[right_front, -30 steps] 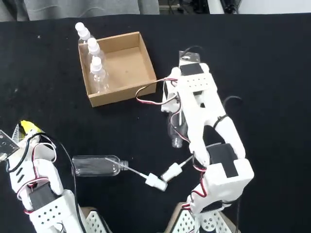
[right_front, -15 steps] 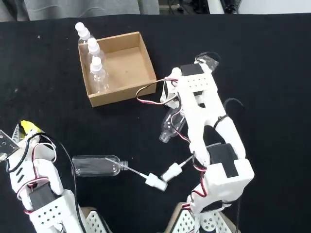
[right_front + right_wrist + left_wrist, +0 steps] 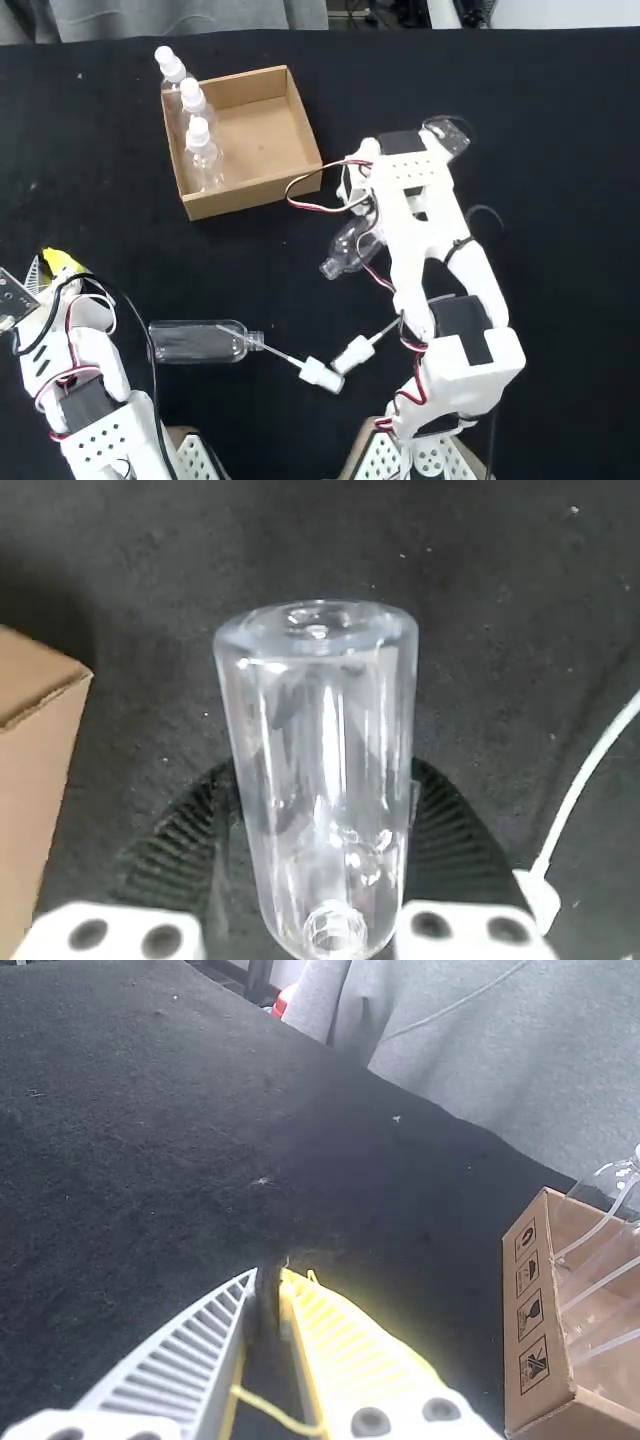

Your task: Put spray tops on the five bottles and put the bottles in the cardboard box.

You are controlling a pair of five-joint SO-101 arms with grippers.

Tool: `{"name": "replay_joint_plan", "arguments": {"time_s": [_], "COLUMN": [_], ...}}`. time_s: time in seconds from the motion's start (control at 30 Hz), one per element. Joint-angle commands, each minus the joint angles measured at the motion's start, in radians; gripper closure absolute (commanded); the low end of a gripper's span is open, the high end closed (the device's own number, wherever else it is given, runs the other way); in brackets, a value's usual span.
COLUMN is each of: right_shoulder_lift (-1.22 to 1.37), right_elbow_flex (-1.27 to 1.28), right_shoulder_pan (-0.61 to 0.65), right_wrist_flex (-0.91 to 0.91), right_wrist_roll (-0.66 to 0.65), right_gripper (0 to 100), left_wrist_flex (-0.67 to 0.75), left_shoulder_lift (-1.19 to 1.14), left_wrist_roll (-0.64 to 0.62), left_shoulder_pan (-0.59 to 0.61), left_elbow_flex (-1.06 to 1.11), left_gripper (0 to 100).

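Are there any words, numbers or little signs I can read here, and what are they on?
No words or numbers can be read anywhere.
cardboard box: a few small black picture signs in a column on its outer side, no letters; too small to tell what each means.
clear bottle: no label.

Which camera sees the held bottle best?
The right wrist view: the held bottle sits in the right end effector, neck open, no spray top. The high view shows its neck end under the arm. The left wrist view faces the cardboard box.
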State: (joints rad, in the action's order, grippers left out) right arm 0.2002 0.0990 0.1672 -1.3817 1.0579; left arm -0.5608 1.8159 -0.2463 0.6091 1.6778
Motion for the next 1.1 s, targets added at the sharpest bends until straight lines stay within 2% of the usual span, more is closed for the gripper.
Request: {"name": "replay_joint_plan", "arguments": {"time_s": [0.0,0.23,0.5,0.73,1.07], "right_shoulder_lift": [-0.070,-0.070,-0.070,-0.070,-0.070], "right_elbow_flex": [0.019,0.027,0.061,0.140,0.145], "right_shoulder_pan": [-0.029,-0.034,-0.028,-0.029,-0.029], "right_wrist_flex": [0.012,0.008,0.029,0.140,0.141], "right_wrist_roll": [0.100,0.242,0.331,0.341,0.370], "right_gripper": [88.1,88.1,88.1,88.1,88.0], "left_wrist_flex": [0.026,0.026,0.026,0.026,0.026], "left_shoulder_lift": [0.009,0.009,0.009,0.009,0.009], "left_wrist_roll": [0.008,0.008,0.008,0.008,0.008], "left_shoulder_pan": [0.001,0.001,0.001,0.002,0.002], "left_elbow_flex": [0.021,0.021,0.021,0.021,0.021], "left_gripper": [97,97,97,97,97]}}
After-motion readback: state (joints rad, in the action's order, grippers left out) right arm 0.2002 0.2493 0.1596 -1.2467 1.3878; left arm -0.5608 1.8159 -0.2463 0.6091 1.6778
